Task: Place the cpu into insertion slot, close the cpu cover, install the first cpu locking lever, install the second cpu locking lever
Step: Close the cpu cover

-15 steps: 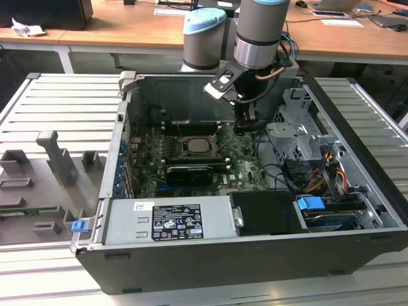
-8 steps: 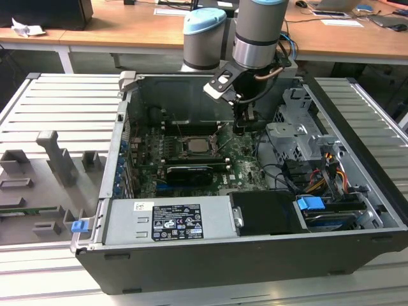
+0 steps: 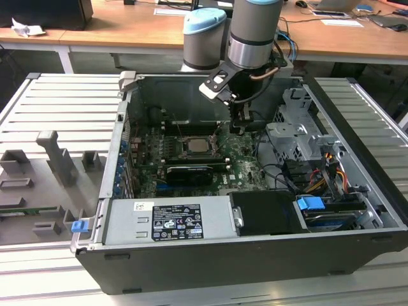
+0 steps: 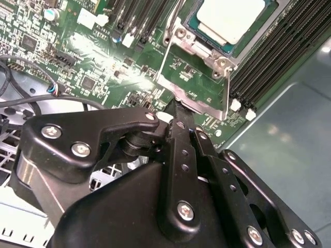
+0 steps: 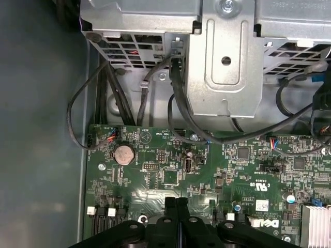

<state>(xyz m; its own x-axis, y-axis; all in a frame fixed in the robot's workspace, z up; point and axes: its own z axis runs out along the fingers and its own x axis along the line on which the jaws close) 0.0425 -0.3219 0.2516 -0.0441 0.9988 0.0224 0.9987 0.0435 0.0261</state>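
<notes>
The cpu (image 4: pixel 232 18) seated, upper right; hand (image 4: pixel 178 106), pinched together, at cpu cover (image 4: pixel 201 103) edge: prob. cover-closing step, needs gentle push.

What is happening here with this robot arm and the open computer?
A robot arm is working inside an open computer case. The cpu already lies in its socket on the motherboard. The end effector, shut, hangs low beside the socket, its tip at the socket's edge. Whether the socket is locked yet, I cannot tell.
</notes>
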